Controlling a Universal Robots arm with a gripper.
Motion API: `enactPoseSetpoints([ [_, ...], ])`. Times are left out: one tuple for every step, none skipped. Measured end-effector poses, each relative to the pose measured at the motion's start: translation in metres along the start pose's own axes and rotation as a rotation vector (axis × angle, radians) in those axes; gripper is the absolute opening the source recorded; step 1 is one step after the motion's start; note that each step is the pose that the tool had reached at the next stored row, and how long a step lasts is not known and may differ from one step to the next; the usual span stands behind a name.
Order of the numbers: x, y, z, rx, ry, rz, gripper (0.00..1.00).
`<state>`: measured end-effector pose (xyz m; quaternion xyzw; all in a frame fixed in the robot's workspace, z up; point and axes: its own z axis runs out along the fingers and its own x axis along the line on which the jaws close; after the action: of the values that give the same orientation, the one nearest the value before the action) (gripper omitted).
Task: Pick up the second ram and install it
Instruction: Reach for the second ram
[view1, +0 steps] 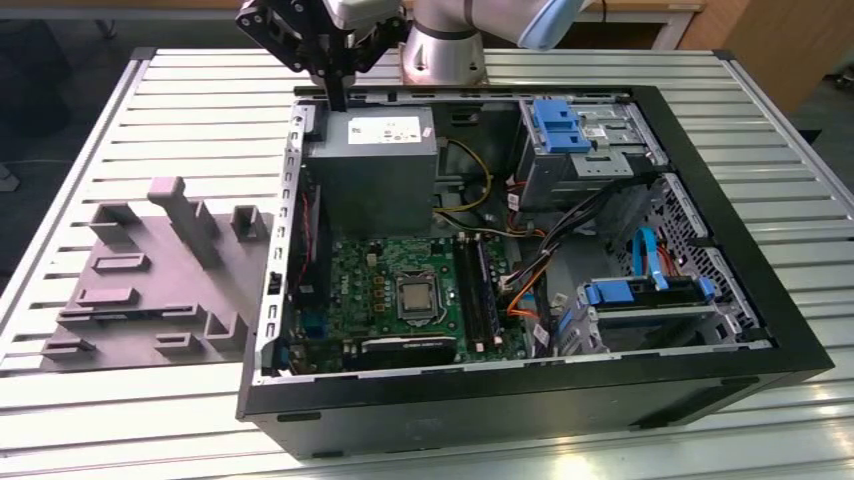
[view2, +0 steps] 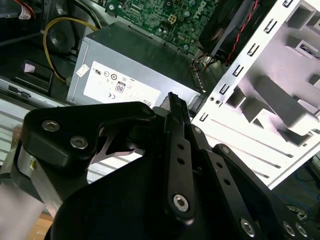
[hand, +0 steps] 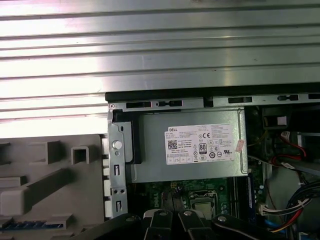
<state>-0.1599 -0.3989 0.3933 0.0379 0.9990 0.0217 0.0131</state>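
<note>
Jaws well apart from second ram (hand: 30, 225) in tray (hand: 90, 200)

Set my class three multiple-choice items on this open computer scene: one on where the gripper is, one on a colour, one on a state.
1. The gripper hangs nearest to:
A the grey tray
B the power supply
C the drive bays

2. The drive-bay clips are:
A red
B green
C blue

3. The computer case is:
A open on its side, with the motherboard showing
B closed by a side panel
C standing upright on the floor

Answers:
1 B: in the exterior view the gripper is over the power supply's far edge.
2 C: the clips are plainly blue against the grey metal.
3 A: the board and cables lie open to view inside the case.
</note>
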Motion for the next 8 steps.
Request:
enactPoseSetpoints([
  [0.0002, 0.0, 0.0, 0.0, 0.0, 0.0, 0.11],
  [0.0003, 0.0, 0.0, 0.0, 0.0, 0.0, 0.11],
  [0.0004, 0.0, 0.0, 0.0, 0.0, 0.0, 0.11],
  [0.0006, 0.0, 0.0, 0.0001, 0.0, 0.0, 0.11],
  [0.0008, -0.0001, 0.0, 0.0, 0.0, 0.0, 0.11],
  [0.0011, -0.0001, 0.0, 0.0, 0.0, 0.0, 0.11],
  [0.0013, -0.0001, 0.0, 0.0, 0.0, 0.0, 0.11],
  [0.0016, -0.0001, 0.0, 0.0, 0.0, 0.0, 0.11],
])
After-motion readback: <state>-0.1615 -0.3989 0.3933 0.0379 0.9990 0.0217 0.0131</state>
